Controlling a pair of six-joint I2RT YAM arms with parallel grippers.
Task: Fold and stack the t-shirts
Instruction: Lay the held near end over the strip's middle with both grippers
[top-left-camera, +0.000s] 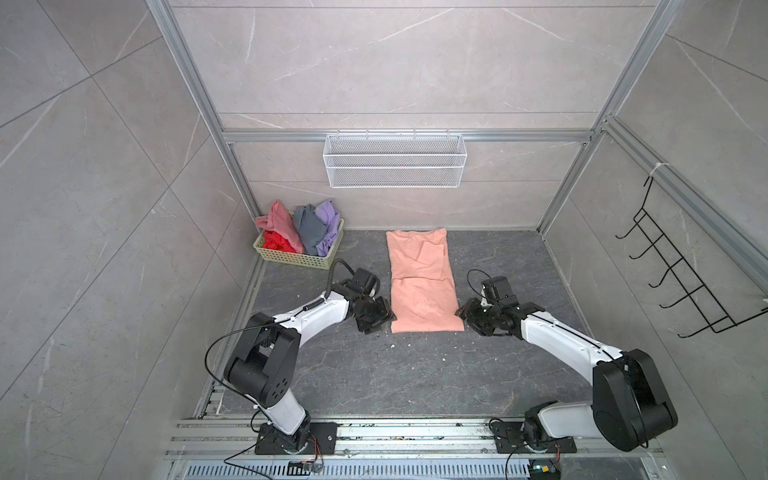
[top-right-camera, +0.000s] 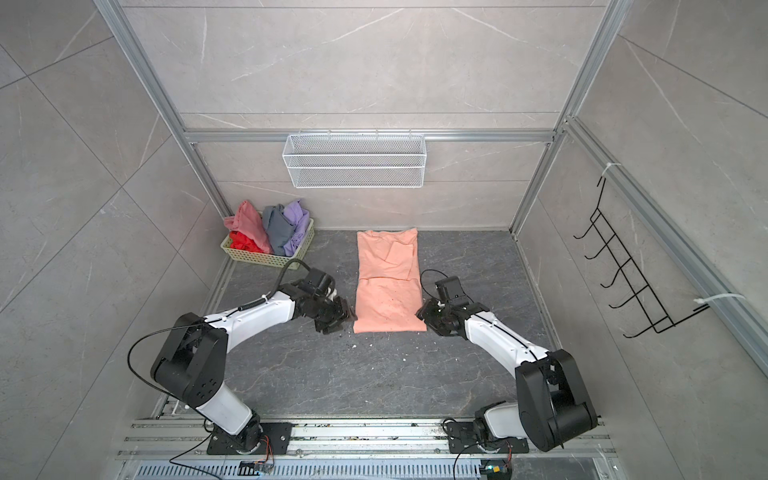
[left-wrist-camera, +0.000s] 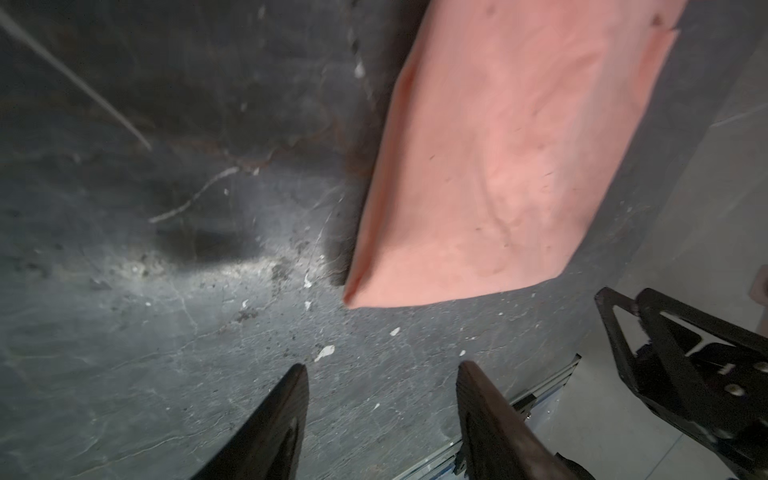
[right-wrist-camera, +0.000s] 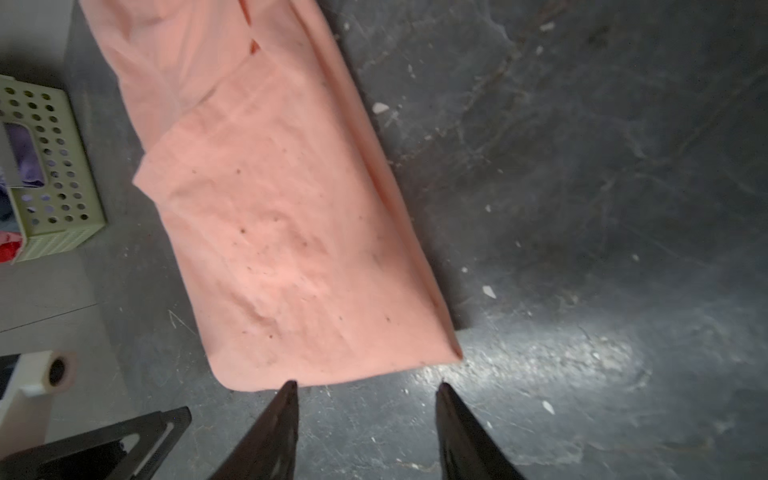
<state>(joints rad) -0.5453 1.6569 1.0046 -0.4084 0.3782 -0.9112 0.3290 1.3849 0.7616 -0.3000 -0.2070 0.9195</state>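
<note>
2 empty, part-open sets of jaws: your left gripper (left-wrist-camera: 382, 368) and right gripper (right-wrist-camera: 365, 386) flank the near corners of the peach-orange cloth t-shirt (top-left-camera: 422, 286). It lies as a folded strip mid-way across the dark grey stone tabletop (top-left-camera: 332, 374), long axis running away from you, collar end apparently far. Pinch only the top layer and the side folds could spill open.

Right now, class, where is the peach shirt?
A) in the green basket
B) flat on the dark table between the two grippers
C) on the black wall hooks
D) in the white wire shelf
B: the peach shirt lies flat on the dark table, with the left gripper and right gripper open beside its near corners.
</note>
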